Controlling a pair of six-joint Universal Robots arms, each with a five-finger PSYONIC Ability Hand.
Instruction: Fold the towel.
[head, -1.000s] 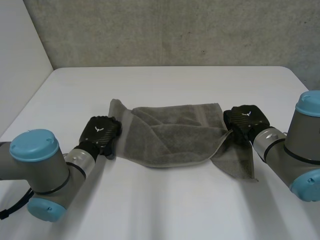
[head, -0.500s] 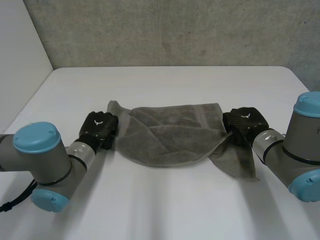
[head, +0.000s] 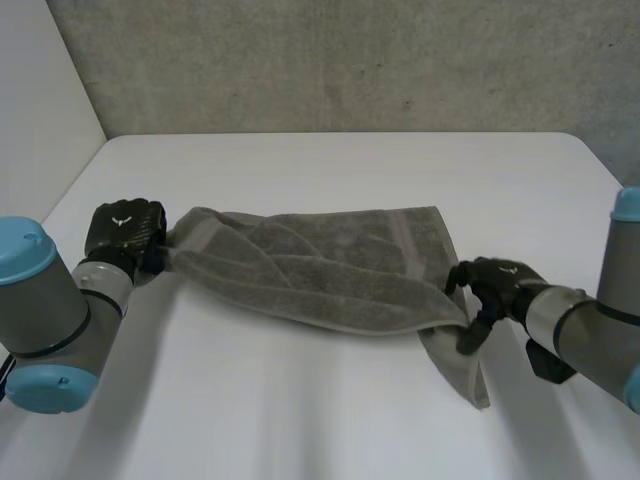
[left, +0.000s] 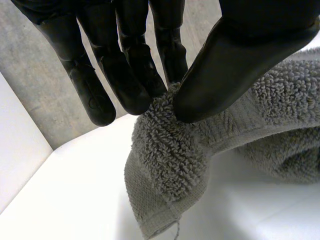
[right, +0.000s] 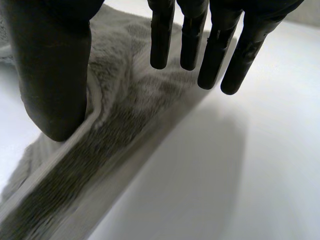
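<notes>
Each arm is a thick grey tube with rounded joints closed by light-blue caps (head: 22, 248). On the left arm (head: 45, 310), off the towel's (head: 330, 270) left end, a bright silver cuff (head: 103, 282) joins the grey to the black left hand (head: 125, 228). The right arm (head: 600, 340), off the towel's other end, has the same cuff behind the black right hand (head: 495, 280). A small white emblem (head: 124, 219) marks the back of each hand. The fingers (left: 95, 95) are slim, matte and round-tipped, the thumb (left: 220, 75) broader.

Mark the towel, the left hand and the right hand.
towel (head: 330, 272): head view, middle of the cloth.
left hand (head: 125, 226): head view, back of the hand, at the towel's left end.
right hand (head: 497, 278): head view, back of the hand, at the towel's right end.
</notes>
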